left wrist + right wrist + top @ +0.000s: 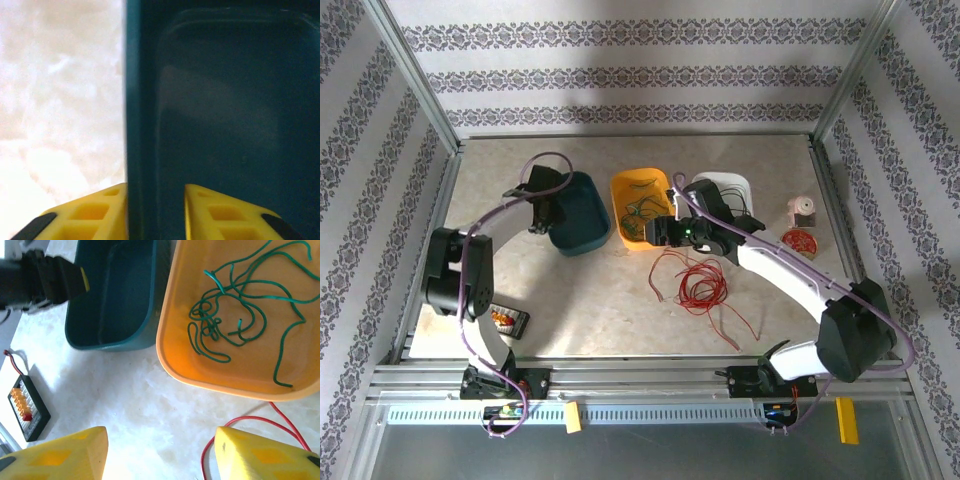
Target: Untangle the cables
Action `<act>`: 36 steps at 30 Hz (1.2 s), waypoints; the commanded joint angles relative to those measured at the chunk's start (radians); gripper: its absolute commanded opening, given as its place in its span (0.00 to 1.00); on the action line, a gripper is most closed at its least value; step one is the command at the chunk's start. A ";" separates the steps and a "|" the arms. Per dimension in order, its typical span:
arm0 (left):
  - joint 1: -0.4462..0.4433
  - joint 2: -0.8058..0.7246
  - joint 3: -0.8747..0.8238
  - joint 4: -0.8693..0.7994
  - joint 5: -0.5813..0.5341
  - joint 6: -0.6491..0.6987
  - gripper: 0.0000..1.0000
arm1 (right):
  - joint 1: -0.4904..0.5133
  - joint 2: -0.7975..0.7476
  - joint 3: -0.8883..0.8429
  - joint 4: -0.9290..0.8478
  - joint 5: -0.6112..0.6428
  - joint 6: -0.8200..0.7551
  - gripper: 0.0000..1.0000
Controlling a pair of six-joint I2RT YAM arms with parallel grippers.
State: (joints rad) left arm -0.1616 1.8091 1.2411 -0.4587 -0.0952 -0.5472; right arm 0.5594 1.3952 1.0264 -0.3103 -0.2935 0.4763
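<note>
The right wrist view shows thin green cables (235,315) lying loose in the orange plastic tub (171,347), just ahead of the right tool (161,440), its jaws apart and empty. From above, thin red cables (701,286) heap on the marbled tabletop (590,300) beside it. The left tool (155,192) straddles the dark teal plastic tub (142,100) at its wall; it is not clenched.

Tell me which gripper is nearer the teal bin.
Left gripper: its fingers straddle a wall of the teal bin; the right gripper hovers beside the yellow bin, farther off.

Left pincer (155,192) astride teal bin (141,100) wall — one jaw inside, marbled table (60,100) beside.
</note>
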 commanded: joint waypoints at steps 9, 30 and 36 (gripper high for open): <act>-0.012 0.125 0.272 -0.157 -0.050 0.255 0.47 | 0.008 -0.073 -0.009 -0.028 0.080 0.009 0.59; -0.688 -0.238 -0.178 0.281 0.391 0.445 0.72 | -0.217 -0.408 -0.346 -0.288 0.325 0.210 0.62; -0.791 -0.052 -0.045 0.242 0.435 0.582 0.75 | -0.388 -0.404 -0.344 -0.290 0.226 0.182 0.62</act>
State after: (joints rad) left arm -0.9272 1.7210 1.1145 -0.2344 0.2680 -0.0708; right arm 0.2005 0.9897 0.6922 -0.5720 -0.0238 0.6567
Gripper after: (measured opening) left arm 0.745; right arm 0.623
